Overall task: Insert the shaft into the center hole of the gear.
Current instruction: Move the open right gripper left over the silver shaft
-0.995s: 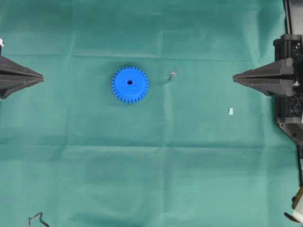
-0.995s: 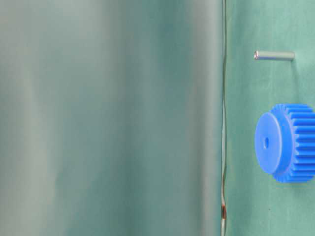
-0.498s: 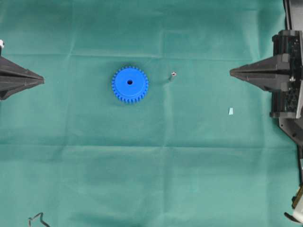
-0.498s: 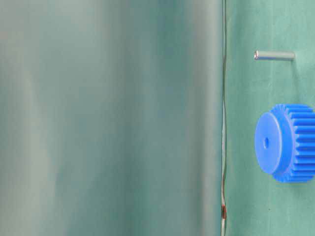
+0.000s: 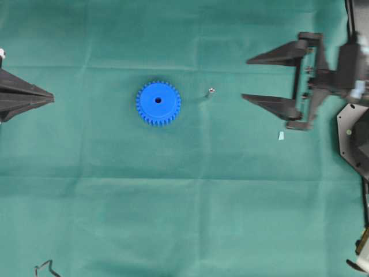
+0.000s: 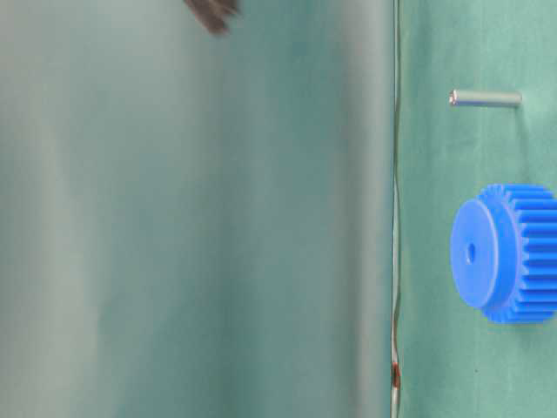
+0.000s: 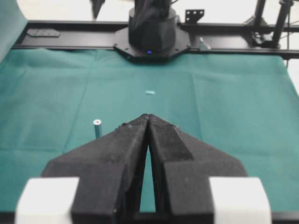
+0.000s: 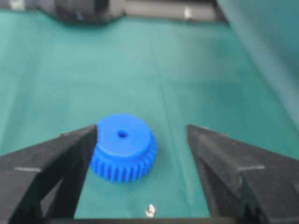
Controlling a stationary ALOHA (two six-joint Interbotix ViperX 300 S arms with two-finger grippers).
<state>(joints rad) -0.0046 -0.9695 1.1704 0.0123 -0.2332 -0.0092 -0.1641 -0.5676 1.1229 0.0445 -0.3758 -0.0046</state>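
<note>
The shaft (image 5: 211, 90), a thin, stiff, slick metal pin standing upright just right of the gear (image 5: 158, 103), looks light and easily toppled, so the wide-spread right gripper (image 5: 247, 78) should pinch its upper half, while the left gripper (image 5: 52, 98) sits pressed together.

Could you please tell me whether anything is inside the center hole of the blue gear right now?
Nothing shows in the center hole of the gear; it looks dark and empty. The shaft stands apart on the cloth. The gear hides whatever lies beneath it.
</note>
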